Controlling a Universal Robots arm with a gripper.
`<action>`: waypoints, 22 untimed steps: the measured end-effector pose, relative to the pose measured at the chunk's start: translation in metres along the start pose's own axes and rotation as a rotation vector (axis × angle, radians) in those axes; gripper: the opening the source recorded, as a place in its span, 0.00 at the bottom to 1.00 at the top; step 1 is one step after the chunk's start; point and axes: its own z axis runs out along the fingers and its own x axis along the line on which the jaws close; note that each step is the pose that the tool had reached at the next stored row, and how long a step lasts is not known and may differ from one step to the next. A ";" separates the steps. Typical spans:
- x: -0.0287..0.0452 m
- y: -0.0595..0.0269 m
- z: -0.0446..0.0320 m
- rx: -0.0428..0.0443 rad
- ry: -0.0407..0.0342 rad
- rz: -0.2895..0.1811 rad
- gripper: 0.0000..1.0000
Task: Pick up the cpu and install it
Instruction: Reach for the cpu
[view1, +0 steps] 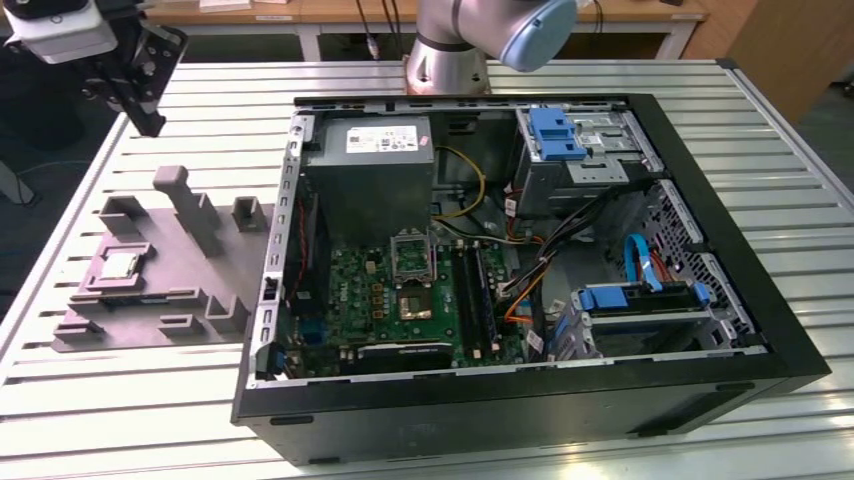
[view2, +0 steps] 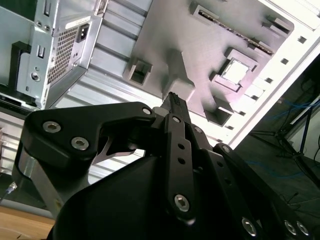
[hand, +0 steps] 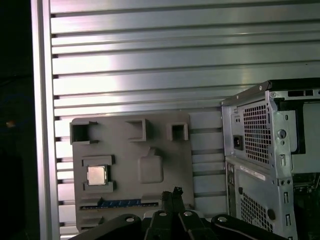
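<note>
At the exterior view's upper left, the gripper (view1: 150, 122) hangs straight down, jaws pressed together on nothing, well above the cpu (view1: 120, 265) lying in the fixture (view1: 174, 275)

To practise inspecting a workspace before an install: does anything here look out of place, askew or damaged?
Nothing stands out. The cpu lies flat and square in its recess on the grey fixture, the open computer case looks undamaged, and the hand hangs clear of both, holding nothing.

My gripper (view2: 173, 98) hides the near edge of the grey fixture (view2: 200, 50); beside that fixture, the computer case (hand: 270, 165) runs out of the first wrist view.
</note>
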 end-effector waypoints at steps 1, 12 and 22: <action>0.0024 -0.0002 0.0001 0.0000 -0.0001 0.000 0.11; 0.0329 -0.0020 0.0006 0.0000 0.0000 0.000 0.11; 0.0674 -0.0043 0.0018 0.0000 -0.0001 0.000 0.11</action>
